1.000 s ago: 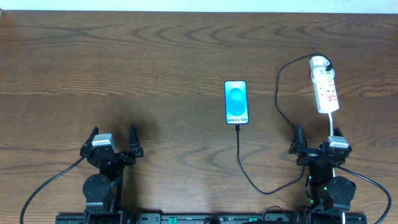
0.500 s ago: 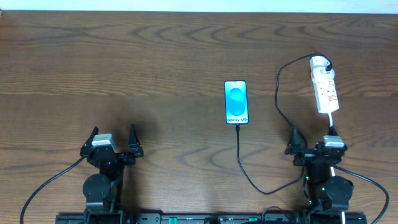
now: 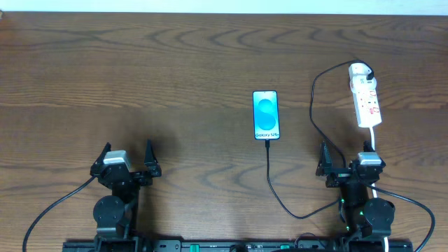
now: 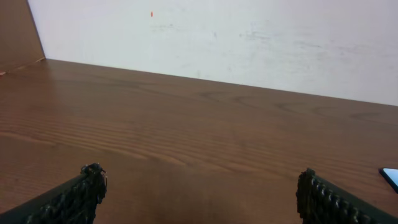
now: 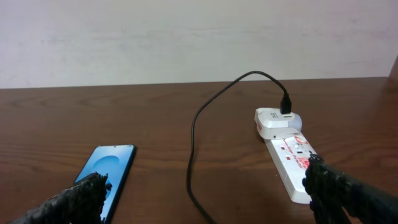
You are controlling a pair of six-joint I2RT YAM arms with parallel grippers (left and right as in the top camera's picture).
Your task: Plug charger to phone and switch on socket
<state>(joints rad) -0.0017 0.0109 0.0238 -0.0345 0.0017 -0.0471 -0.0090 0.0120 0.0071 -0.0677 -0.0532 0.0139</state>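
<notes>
The phone [image 3: 266, 115] lies at the table's middle with its blue screen lit; it also shows in the right wrist view [image 5: 107, 169]. The black charger cable [image 3: 270, 178] runs from the phone's near end, loops toward the front, and rises to a white adapter in the socket's far end [image 3: 360, 70]. The white socket [image 3: 366, 98] lies at the far right, also in the right wrist view [image 5: 287, 149]. My right gripper [image 3: 345, 160] is open and empty, near the table's front below the socket. My left gripper [image 3: 127, 155] is open and empty at the front left.
A white wall runs along the table's far edge [image 4: 211, 37]. The socket's white cord [image 3: 373, 136] runs toward the right arm's base. A corner of the phone shows at the right edge of the left wrist view [image 4: 392, 177].
My right gripper has shifted a little to the left. The left arm, phone, cable and socket have not moved.
</notes>
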